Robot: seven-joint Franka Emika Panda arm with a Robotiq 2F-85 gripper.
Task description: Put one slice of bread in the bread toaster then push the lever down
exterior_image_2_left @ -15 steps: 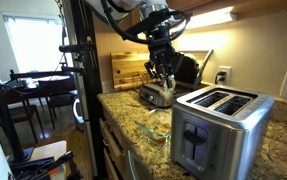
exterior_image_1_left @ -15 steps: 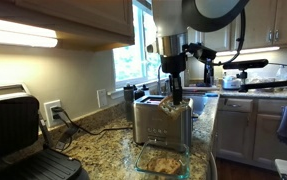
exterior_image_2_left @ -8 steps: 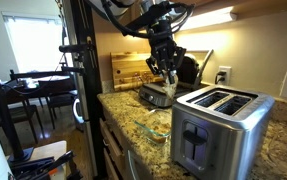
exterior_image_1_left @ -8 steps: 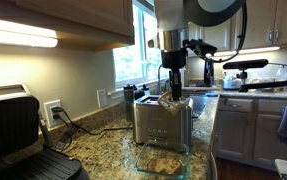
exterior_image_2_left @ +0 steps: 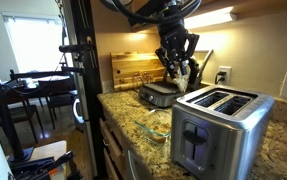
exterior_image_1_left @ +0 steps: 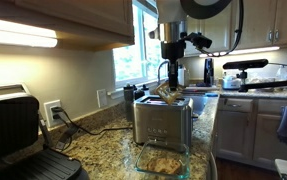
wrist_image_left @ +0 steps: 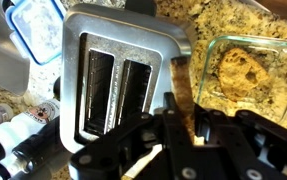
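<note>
The Panda arm [exterior_image_1_left: 205,8] has a rounded white-grey link shell at twelve o'clock in an exterior view, with a pale cylindrical wrist section under it and a black cable [exterior_image_1_left: 242,30] looping at two o'clock. The Robotiq gripper [exterior_image_1_left: 170,88] is matte black and angular with slim fingers, and its dark housing fills the wrist view's six o'clock edge.

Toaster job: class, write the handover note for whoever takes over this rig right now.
Hand: shut on the slice of bread, held up above the bread toaster.
Toaster: both slots are empty in the wrist view. The slice hangs edge-on by the side nearest the glass dish, which holds more bread.
Done: one slice picked up.
Left: line the slice over a slot, lower it in, let go, then push the lever down.
</note>
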